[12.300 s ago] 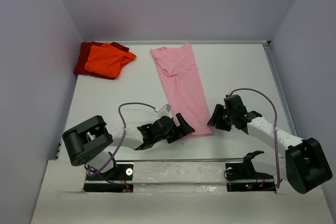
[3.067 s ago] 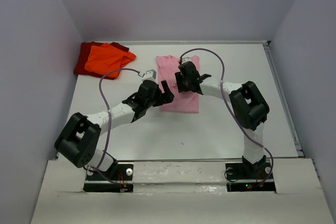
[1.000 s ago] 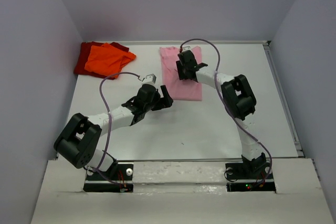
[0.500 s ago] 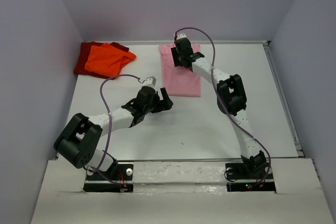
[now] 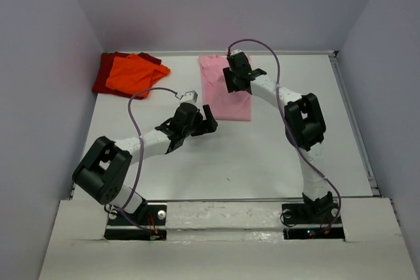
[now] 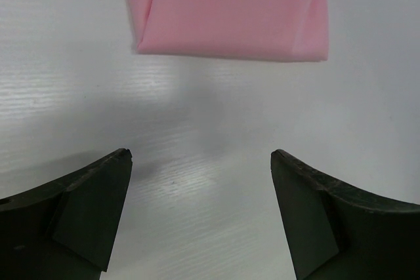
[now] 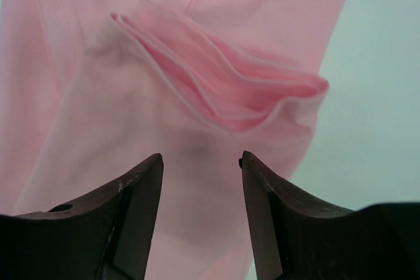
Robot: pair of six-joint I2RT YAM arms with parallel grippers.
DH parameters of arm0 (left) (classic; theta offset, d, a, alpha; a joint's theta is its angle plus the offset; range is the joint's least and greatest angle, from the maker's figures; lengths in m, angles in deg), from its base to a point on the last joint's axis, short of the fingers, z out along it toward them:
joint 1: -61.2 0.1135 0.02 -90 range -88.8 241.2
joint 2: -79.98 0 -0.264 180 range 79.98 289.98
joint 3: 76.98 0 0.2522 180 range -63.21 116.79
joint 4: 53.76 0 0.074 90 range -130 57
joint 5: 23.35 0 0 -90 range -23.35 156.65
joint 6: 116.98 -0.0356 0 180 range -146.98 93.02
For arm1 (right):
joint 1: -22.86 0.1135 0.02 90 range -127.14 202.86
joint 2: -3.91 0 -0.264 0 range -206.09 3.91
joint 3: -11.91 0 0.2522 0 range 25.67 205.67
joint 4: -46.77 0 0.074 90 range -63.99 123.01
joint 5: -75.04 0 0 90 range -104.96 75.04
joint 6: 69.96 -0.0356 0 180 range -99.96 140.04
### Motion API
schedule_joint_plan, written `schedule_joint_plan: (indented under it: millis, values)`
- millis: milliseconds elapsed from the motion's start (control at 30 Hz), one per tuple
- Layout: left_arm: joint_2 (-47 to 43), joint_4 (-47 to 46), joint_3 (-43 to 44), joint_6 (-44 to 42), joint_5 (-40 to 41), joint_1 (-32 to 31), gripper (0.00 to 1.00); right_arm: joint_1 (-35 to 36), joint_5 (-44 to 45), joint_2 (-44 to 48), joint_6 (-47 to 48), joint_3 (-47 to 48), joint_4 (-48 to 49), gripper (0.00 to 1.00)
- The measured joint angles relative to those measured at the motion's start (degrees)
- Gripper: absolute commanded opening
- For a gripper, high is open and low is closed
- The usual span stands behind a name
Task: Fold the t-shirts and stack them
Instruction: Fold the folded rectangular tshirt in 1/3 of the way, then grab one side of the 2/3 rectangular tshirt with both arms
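**Pink shirt part-folded, one pucker to settle**

Pink shirt [image 5: 223, 101] lies as a narrow folded strip at the far middle of the tabletop [image 5: 262, 155]. The right hand [image 7: 200, 162] hovers over its far part, jaws apart and gripping nothing, just short of a puckered ridge of cloth [image 7: 223, 90]. The left hand [image 6: 201, 155], spread wide and empty, hangs just short of the shirt's near edge.

In my judgement, that ridge should be drawn flat before any further fold. The edges should also be lined up squarely, or the stack will sit crooked.

Count: three shirts, one pink, one orange [image 5: 134, 73] lying on one dark red [image 5: 104, 75] in the far left corner. Two hands.
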Motion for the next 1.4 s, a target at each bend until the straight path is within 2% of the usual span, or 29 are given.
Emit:
schedule_joint_plan:
  millis: [167, 333, 433, 600, 700, 833, 1100, 1400]
  values:
    - [4.5, 0.4, 6.6, -1.6, 1.7, 1.4, 0.96, -0.3, -1.3, 15.3, -3.8, -16.3, 2.4, 0.57]
    - [6.9, -1.6, 7.8, -1.5, 1.2, 4.8, 0.96, -3.0, -6.3, 28.9, -10.8, -33.4, 9.4, 0.57]
    - [9.7, -4.4, 7.8, -0.2, -1.4, 7.9, 0.95, -6.8, -11.8, 32.2, -15.4, -44.0, 15.5, 0.56]
    - [15.2, -9.4, 7.3, 3.0, -8.1, 12.7, 0.93, -12.1, -21.3, 30.3, -23.0, -55.3, 23.8, 0.56]
    - [17.8, -12.9, 7.3, 4.8, -11.7, 14.5, 0.93, -13.2, -26.1, 29.6, -26.6, -57.0, 30.8, 0.56]
    - [19.5, -16.3, 7.3, 6.3, -14.8, 15.6, 0.92, -13.1, -29.8, 28.2, -29.1, -58.5, 35.1, 0.56]
    - [21.7, -20.0, 7.6, 7.2, -17.6, 15.8, 0.91, -13.1, -33.4, 27.6, -31.4, -59.6, 38.0, 0.56]
    - [24.7, -21.7, 10.2, 8.1, -19.6, 16.0, 0.91, -13.1, -34.7, 29.0, -31.2, -61.1, 37.1, 0.56]
